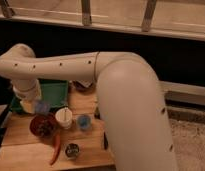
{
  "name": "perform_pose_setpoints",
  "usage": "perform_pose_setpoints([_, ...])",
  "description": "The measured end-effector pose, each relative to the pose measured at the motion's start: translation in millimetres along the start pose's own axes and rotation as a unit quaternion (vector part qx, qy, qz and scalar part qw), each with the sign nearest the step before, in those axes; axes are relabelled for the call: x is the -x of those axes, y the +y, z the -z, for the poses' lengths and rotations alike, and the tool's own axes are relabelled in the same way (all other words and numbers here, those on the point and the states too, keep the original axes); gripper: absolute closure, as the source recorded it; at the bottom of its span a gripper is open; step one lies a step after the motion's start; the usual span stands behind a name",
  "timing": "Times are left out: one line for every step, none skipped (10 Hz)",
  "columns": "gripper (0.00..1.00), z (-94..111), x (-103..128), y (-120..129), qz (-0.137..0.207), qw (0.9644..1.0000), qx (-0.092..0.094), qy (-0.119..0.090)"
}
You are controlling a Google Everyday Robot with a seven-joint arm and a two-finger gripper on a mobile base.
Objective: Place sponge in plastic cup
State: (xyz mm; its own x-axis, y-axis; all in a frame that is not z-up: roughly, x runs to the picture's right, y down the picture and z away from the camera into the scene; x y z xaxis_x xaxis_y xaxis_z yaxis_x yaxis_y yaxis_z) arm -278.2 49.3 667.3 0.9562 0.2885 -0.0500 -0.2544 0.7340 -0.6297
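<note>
Carrying seemed the step in hand: the gripper (32, 104), near the counter's back-left corner, appeared clamped on the sponge (42, 107); next, it needed centring over the plastic cup (84, 121) mid-counter.

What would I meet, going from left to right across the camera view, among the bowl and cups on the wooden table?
In order: red bowl → cream cup → plastic cup. The gripper, shut on the sponge, sits up-left of the bowl, in front of the green tray.
</note>
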Motion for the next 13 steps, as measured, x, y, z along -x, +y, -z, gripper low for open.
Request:
perform_pose_setpoints([1.0,9.7,-17.1,-10.1,-0.02,0.9998,-0.003,0.005])
perform_pose_setpoints([1.0,22.9,-43.9,-19.2,-0.054,0.9984,-0.008,0.012])
perform_pose_setpoints([1.0,31.2,-62.5,-21.6,-0.082,0.9965,-0.012,0.01])
perform_pose_setpoints([1.0,34.1,-70.8,-22.8,-0.094,0.9954,-0.014,0.009])
perform_pose_setpoints([1.0,33.8,-69.7,-21.5,-0.094,0.9954,-0.013,0.008])
perform_pose_setpoints([1.0,33.8,-68.5,-20.6,-0.093,0.9956,-0.013,0.007])
perform_pose_setpoints([1.0,33.8,-68.9,-20.9,-0.093,0.9955,-0.013,0.007])
perform_pose_setpoints([1.0,33.8,-70.2,-22.1,-0.095,0.9954,-0.013,0.007])
perform_pose_setpoints([1.0,30.8,-69.8,-22.9,-0.098,0.9951,-0.007,0.008])
perform_pose_setpoints([1.0,26.4,-74.2,-24.3,-0.11,0.9938,0.001,0.01])
perform_pose_setpoints([1.0,18.0,-86.7,-32.3,-0.13,0.9914,0.004,0.015])
perform_pose_setpoints([1.0,6.5,-102.7,-38.5,-0.155,0.9877,0.012,0.016])
perform_pose_setpoints([1.0,-3.7,-123.8,-41.9,-0.185,0.9823,0.019,0.018])
